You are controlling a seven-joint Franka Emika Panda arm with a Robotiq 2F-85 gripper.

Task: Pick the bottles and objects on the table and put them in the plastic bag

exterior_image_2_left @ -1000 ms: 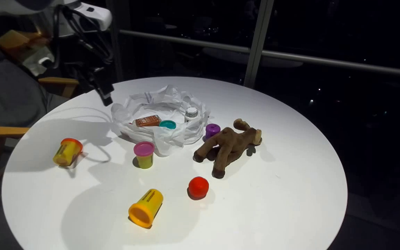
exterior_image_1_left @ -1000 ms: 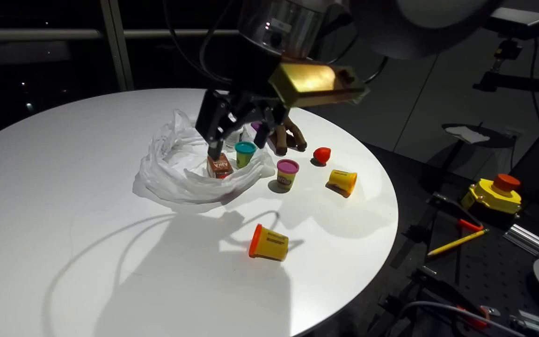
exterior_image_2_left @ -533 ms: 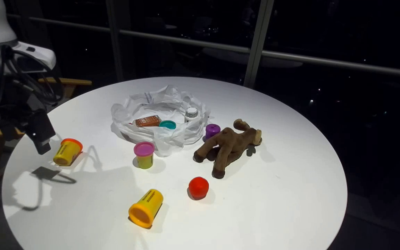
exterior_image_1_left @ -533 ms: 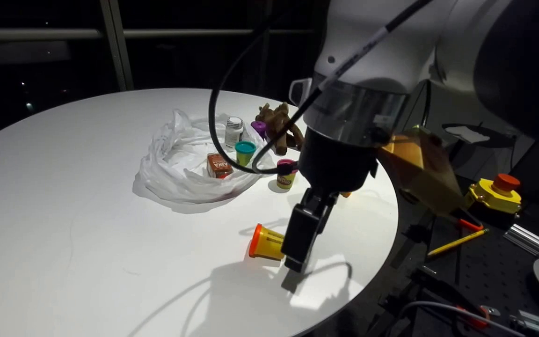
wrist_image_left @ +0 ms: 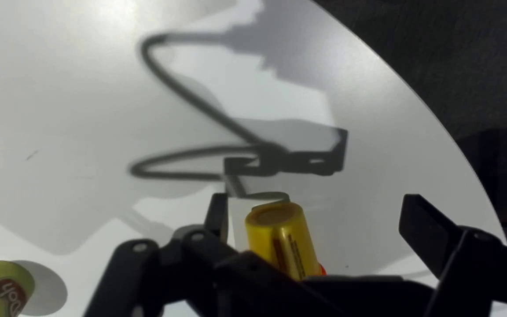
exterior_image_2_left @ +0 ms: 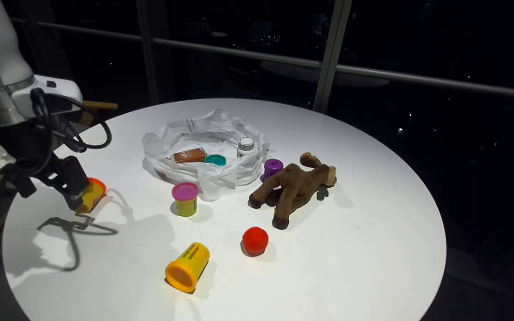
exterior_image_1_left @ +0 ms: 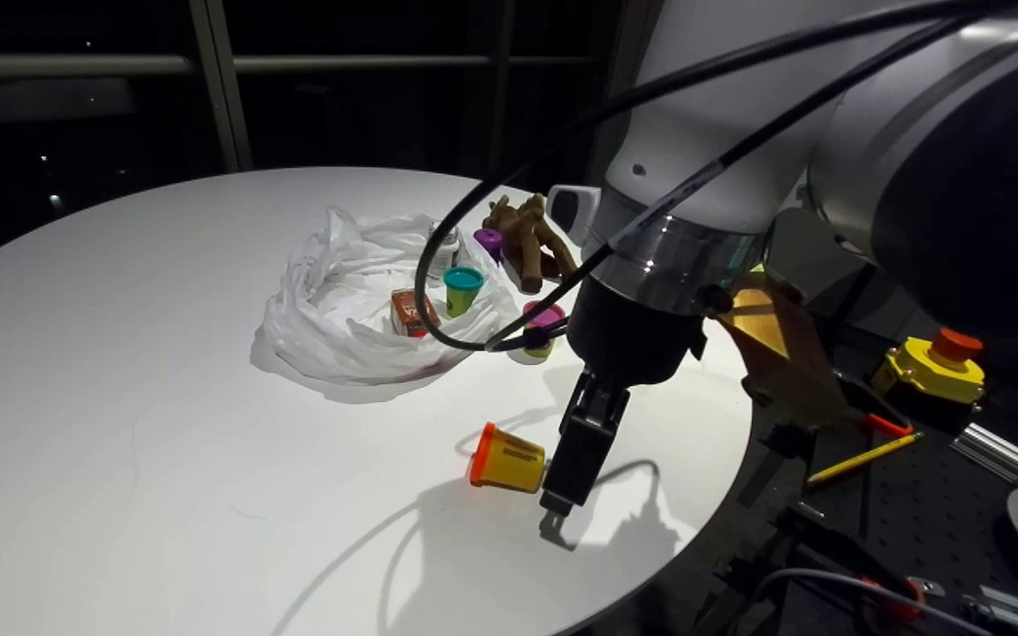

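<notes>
The black two-fingered end effector (wrist_image_left: 316, 213) hangs spread near a yellow cylindrical tub (exterior_image_1_left: 514, 465) with an orange-red rim, lying on its side on the round white desk (exterior_image_1_left: 76, 397). A crumpled, translucent white plastic bag (exterior_image_1_left: 345, 360) holds a reddish-brown box (exterior_image_2_left: 190, 155), a teal-lidded tub (exterior_image_1_left: 460, 293) and a whitish bottle (exterior_image_2_left: 246, 145).

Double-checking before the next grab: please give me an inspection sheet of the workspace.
Surface: white table, partly shaded.
Job's things: bag holds brown box, teal-lidded tub, white bottle; outside, red-lidded tub and orange-lidded tub on their sides, pink-lidded tub upright, round red toy, purple piece, plush animal.
Clutter: pencil beside the table.
Fingers: open; red-lidded tub shows between them in the wrist view, not gripped.
Cables: black, looping beside the arm.
Surroundings: dark windows, yellow box with red button.
</notes>
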